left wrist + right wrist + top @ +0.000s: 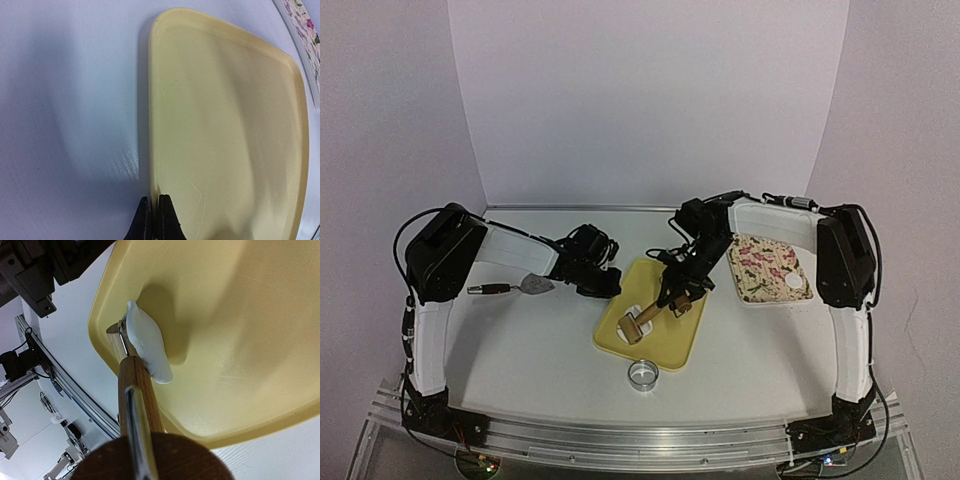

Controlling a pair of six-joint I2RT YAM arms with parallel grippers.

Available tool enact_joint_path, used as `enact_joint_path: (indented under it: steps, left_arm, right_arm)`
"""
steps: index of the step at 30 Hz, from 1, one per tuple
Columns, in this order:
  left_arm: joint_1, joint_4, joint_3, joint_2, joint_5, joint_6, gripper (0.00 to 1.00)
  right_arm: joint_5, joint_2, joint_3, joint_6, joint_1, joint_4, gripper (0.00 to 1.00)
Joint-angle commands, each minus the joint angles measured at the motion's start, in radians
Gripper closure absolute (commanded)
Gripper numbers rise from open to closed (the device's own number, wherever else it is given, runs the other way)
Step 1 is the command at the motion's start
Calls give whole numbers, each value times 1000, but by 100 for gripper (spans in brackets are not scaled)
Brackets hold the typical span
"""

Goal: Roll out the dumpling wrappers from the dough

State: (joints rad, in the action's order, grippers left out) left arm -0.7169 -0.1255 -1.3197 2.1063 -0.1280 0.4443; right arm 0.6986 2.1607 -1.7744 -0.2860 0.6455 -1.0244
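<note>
On the white tabletop, a yellow tray and floral plate frame the work — the left claw grips the tray's rim while the right claw clamps the wooden roller against a dough lump. Even, firm passes seem wise; one finished dumpling wrapper lies on the plate.

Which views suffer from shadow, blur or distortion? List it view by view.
Top external: even, soft light, all sharp. Left wrist: a broad soft shadow on the table left of the yellow tray, whose rim looks bowed by the wide lens. Right wrist: the roller handle blurs near the lens; the dough casts a shadow on the tray.
</note>
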Motion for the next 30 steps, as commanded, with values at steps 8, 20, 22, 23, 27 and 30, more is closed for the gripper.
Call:
enact_joint_path:
  steps: [8,20,22,23,27,30]
  left_arm:
    - [32,-230,67,21,54,-2,100]
    - [42,-239,45,37,52,-6,100]
    - [45,-241,40,38,53,-7,100]
    - [46,-242,39,39,53,-8,100]
    - [52,-245,33,41,53,-10,100]
    - [56,-248,32,40,53,-10,100]
  right_arm:
    - [-495,65,134,3,-102,-234,100]
    - [-526,71,171,12,-149,-235,100]
    - [-533,66,177,14,-159,-236,100]
    - [-535,65,179,16,-163,-236,100]
    - [-539,68,174,22,-176,-238,100]
    - [-552,72,173,23,-184,-241,100]
